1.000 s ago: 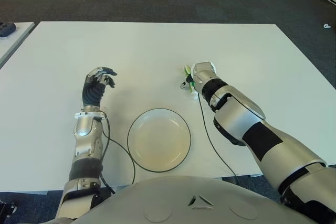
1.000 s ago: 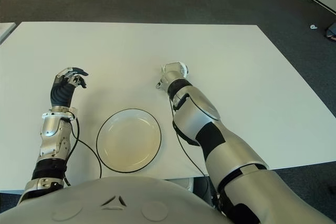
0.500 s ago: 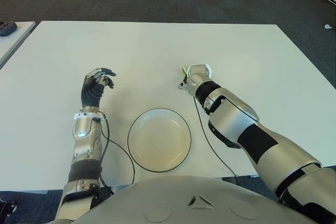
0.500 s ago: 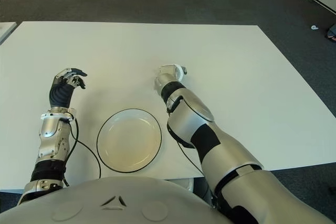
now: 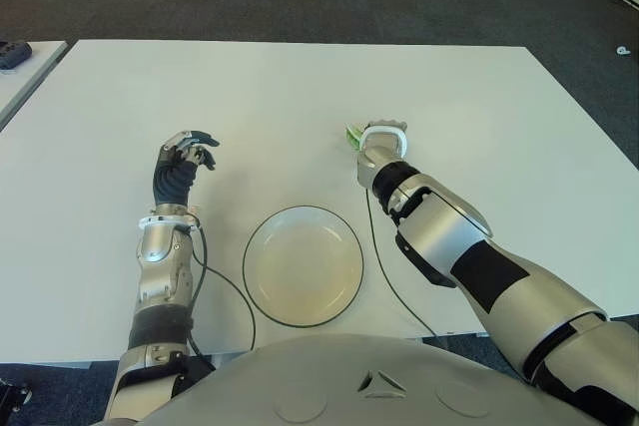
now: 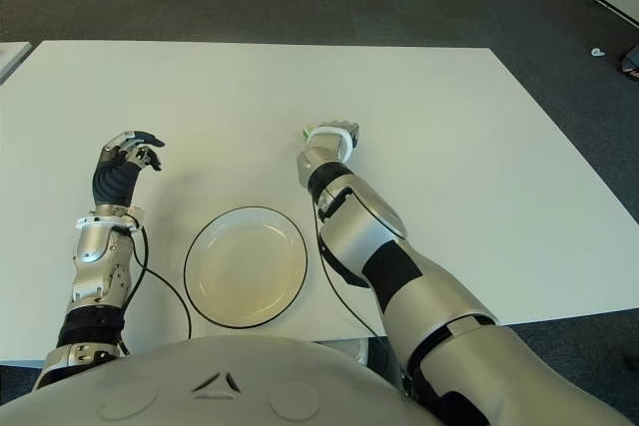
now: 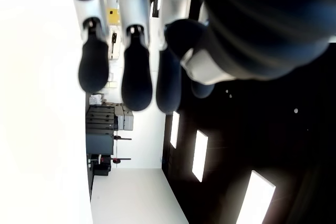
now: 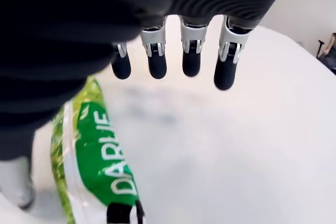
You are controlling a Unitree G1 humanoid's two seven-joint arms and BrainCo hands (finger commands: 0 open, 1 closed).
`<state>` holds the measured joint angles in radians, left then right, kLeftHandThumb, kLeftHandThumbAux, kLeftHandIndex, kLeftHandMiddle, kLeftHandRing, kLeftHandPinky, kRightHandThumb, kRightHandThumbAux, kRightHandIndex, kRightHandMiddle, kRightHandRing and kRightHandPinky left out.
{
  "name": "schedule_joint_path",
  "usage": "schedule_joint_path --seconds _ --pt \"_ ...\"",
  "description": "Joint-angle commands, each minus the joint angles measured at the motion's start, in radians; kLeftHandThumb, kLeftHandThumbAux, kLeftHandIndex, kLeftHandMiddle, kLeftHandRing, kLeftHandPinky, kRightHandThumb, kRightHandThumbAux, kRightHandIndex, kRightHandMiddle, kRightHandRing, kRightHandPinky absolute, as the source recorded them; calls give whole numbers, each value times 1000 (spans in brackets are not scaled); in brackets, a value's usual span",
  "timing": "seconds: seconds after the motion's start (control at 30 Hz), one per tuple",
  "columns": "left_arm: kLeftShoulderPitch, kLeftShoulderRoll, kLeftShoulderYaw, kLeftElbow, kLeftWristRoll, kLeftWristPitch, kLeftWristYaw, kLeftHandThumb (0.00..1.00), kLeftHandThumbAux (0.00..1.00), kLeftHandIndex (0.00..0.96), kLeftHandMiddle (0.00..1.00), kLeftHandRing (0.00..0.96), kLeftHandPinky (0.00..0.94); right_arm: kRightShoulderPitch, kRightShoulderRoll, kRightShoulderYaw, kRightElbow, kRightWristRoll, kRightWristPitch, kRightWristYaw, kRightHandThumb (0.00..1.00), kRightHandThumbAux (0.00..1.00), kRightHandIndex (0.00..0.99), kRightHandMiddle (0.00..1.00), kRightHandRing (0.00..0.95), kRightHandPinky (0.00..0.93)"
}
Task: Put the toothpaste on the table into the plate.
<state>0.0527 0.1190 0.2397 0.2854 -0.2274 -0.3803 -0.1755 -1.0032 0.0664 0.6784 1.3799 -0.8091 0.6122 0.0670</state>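
The toothpaste [image 8: 94, 163] is a green and white tube lying on the white table [image 5: 270, 97], behind and to the right of the plate. In the eye views only its green end [image 5: 352, 134] shows beside my right hand [image 5: 380, 139], which hovers right over it. The right wrist view has the fingers [image 8: 191, 51] stretched out above the tabletop, open, with the tube under the palm and nothing grasped. The white, dark-rimmed plate [image 5: 303, 266] sits near the front edge with nothing in it. My left hand [image 5: 184, 155] shows left of the plate, fingers loosely curled and holding nothing.
A black cable [image 5: 225, 281] runs from my left forearm past the plate's left rim. Another cable [image 5: 384, 246] trails from my right arm beside the plate's right rim. A second table with a dark object [image 5: 12, 53] stands at far left. Dark carpet surrounds the table.
My right hand has turned at the wrist and settled over the toothpaste, hiding most of the tube that showed beside it before. The left hand and the plate have hardly moved.
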Motion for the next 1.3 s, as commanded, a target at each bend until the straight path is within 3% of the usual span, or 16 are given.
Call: schedule_joint_path --seconds 0.03,0.27,0.93,1.3 --pt "-2 -2 6 2 4 15 13 841 671 445 481 661 637 28 -3 -38 -9 36 -28 -100 599 743 376 587 616 667" --pt "-3 0 9 8 11 6 9 840 671 445 482 665 643 44 -5 -71 -12 61 -62 -213 695 725 422 693 710 764" --pt "-10 -1 14 16 16 -6 8 841 671 443 488 668 651 56 -19 -86 -11 71 -105 -298 707 720 429 782 812 851" --pt "-15 -6 15 32 1 -38 -9 841 670 442 493 671 660 57 -40 -147 -16 115 -150 -371 709 718 430 800 832 862"
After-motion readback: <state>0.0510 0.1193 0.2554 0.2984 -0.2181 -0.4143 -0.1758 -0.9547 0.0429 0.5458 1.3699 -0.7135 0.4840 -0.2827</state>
